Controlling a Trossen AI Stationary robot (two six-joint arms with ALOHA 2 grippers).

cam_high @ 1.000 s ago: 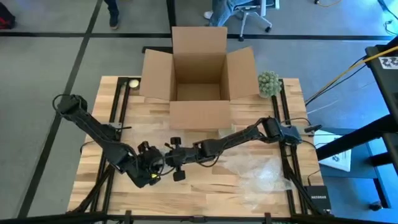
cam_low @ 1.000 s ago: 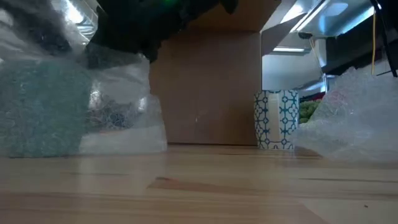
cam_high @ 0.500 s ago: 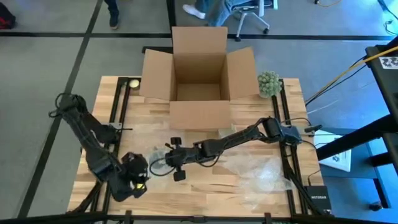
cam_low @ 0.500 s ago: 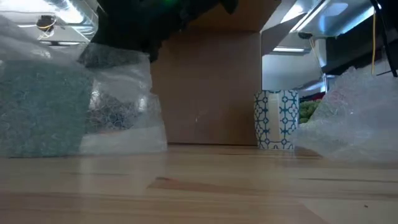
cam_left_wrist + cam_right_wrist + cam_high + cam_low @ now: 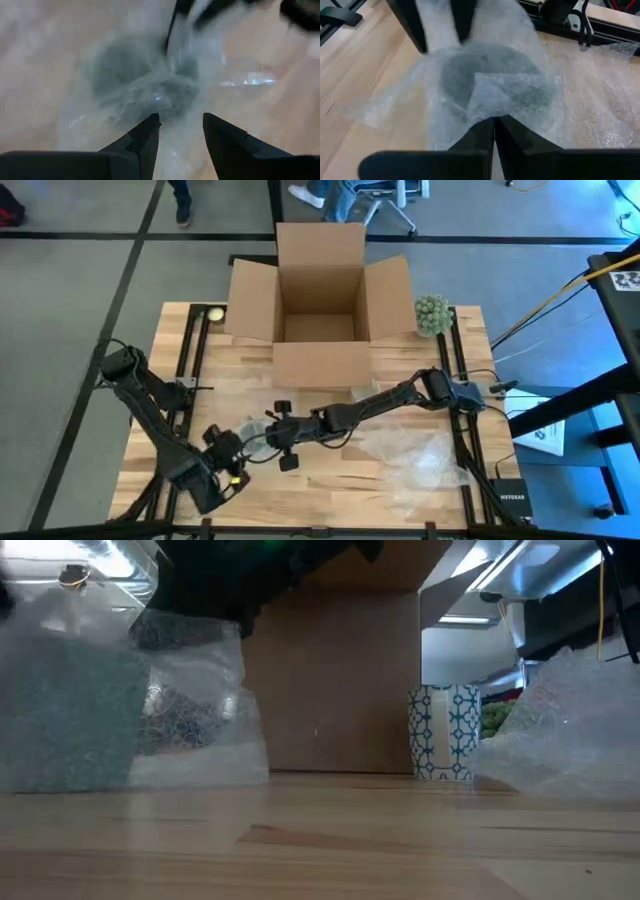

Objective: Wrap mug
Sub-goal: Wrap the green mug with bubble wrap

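Pinching a fold of bubble wrap (image 5: 490, 95), the right end effector (image 5: 494, 131) has its two fingers pressed together on the sheet, which covers the mug (image 5: 470, 75), a dark rounded shape under the plastic near the middle of the worktop (image 5: 330, 480), towards its near edge. The left end effector (image 5: 181, 131) sits just left of the bundle with its fingers a narrow gap apart, holding nothing; whether the tips touch the wrap is hard to say, since that view is blurred. More loose bubble wrap lies on the right side of the worktop. An open cardboard box (image 5: 320, 310) stands at the far edge, with a patterned blue-and-white cup (image 5: 444, 732) beside it and a green ball (image 5: 432, 313) at the far right corner.
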